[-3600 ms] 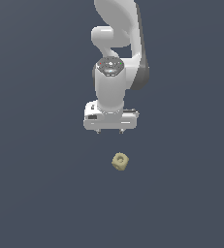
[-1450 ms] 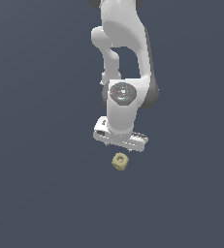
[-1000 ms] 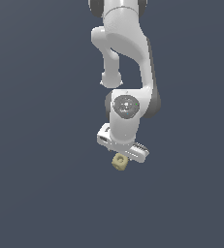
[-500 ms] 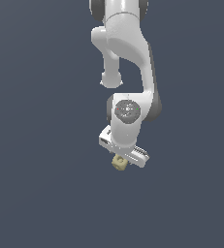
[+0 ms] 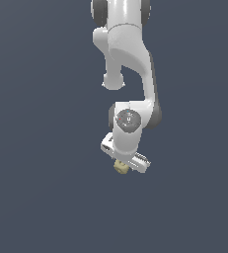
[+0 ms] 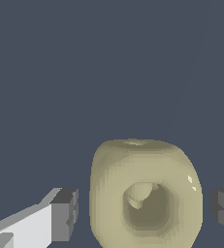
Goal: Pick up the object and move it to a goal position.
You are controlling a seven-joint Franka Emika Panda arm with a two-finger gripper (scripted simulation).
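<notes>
The object point(image 6: 145, 193) is a small pale yellowish-tan block with rounded edges and a round hole in the face toward the wrist camera. In the wrist view it sits between my two fingertips, with a gap on each side. My gripper point(image 6: 145, 210) is open around it, and the dark pads point(image 6: 65, 213) do not touch it. In the exterior view the object point(image 5: 120, 167) shows just under the white hand, only its top edge covered by it, and my gripper point(image 5: 122, 165) is lowered right over it.
The white arm point(image 5: 128, 59) rises from the gripper toward the top of the exterior view. The ground is a plain dark blue-grey surface point(image 5: 46, 197) with nothing else on it in view.
The arm has lowered and tilted over the block. The hand now covers only a small upper part of the block, which has stayed in place.
</notes>
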